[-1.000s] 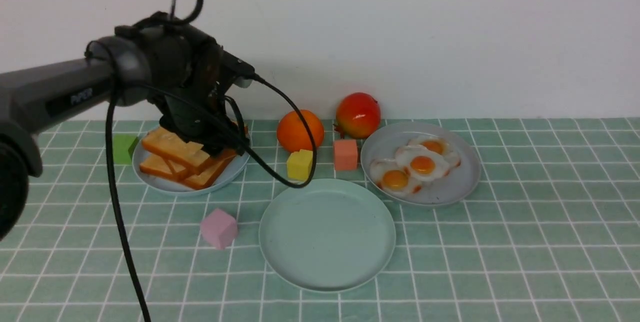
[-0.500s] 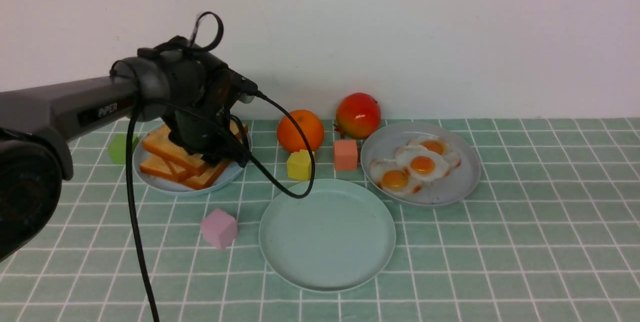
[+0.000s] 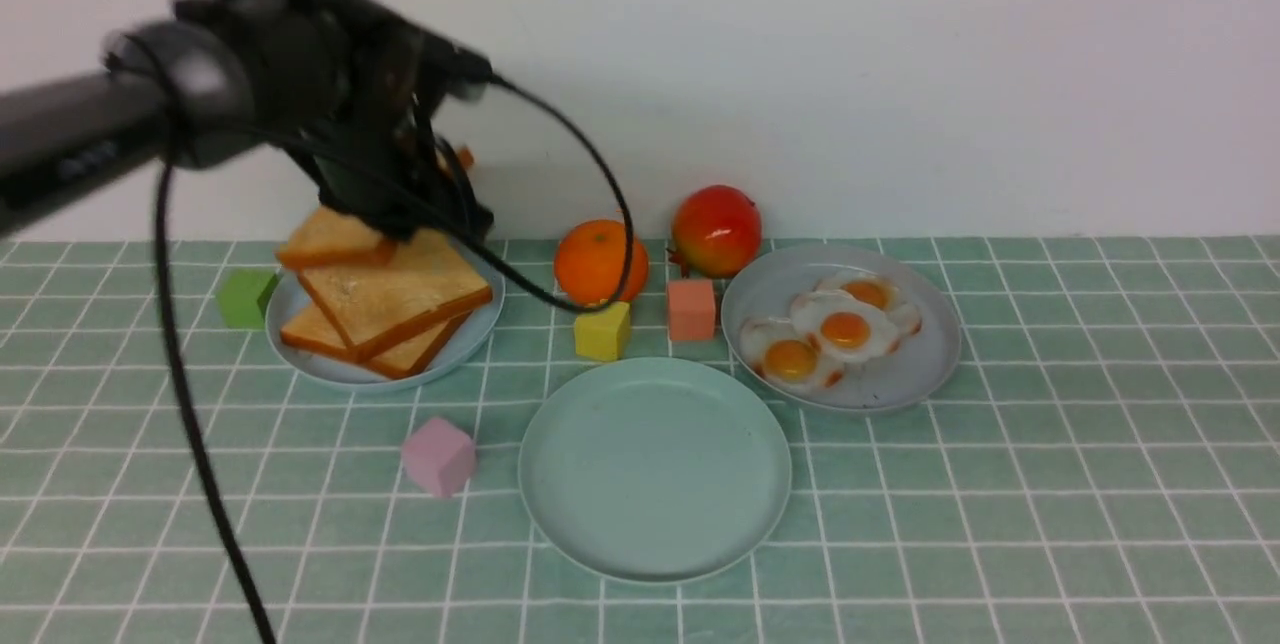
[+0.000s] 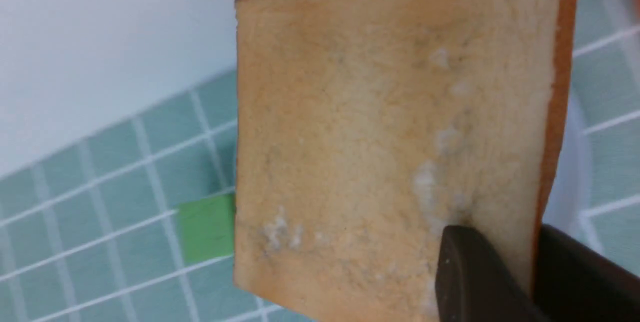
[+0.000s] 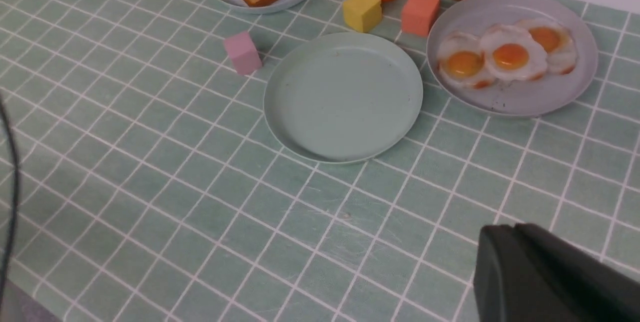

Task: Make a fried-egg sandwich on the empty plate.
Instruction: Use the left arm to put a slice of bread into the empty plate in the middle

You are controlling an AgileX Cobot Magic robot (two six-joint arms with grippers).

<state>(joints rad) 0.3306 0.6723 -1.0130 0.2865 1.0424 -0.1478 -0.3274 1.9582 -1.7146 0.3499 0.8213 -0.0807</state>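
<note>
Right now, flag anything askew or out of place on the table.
The left tool grips one toast slice by its edge, so it hangs tilted above the pale-blue plate. The other slices there lie fanned, not squared.

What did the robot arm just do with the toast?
The left gripper, jaws shut on one toast slice, rose from the pale-blue plate, lifting the slice off the pile. The empty green plate, the fried eggs, fruit and blocks stayed put.
</note>
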